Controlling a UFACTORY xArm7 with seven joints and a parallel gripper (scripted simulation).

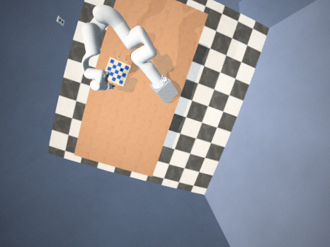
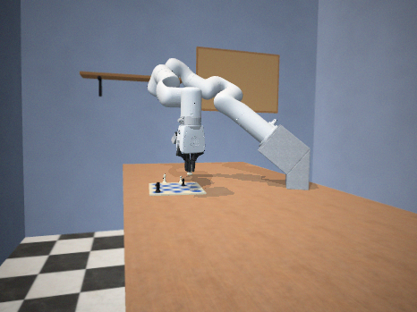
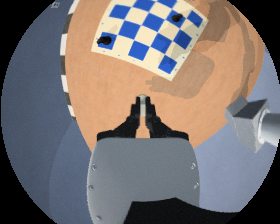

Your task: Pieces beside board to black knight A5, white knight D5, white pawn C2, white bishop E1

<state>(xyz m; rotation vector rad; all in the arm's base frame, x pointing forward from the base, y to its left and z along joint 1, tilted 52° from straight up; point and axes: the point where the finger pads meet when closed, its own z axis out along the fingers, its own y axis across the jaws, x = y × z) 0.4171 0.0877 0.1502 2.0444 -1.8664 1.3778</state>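
Note:
My gripper (image 2: 190, 170) (image 3: 142, 102) (image 1: 109, 85) is shut on a small white chess piece (image 3: 143, 98) (image 2: 190, 172); I cannot tell which kind. It holds the piece in the air, just off one edge of the blue-and-cream board (image 3: 134, 50) (image 2: 197, 191) (image 1: 114, 75). Two black pieces stand on the board: one (image 3: 105, 38) (image 2: 157, 187) near a corner and one (image 3: 176, 17) (image 1: 121, 69) (image 2: 182, 181) further in. Two small white pieces, one (image 1: 118, 56) and another (image 1: 125, 59), stand on the table beyond the board's far edge.
The board lies about midway along a long orange table (image 1: 124, 131) (image 2: 246, 246). The arm's grey base block (image 1: 165, 91) (image 2: 288, 156) (image 3: 253, 122) stands on the table to one side of the board. A checkered floor surrounds the table.

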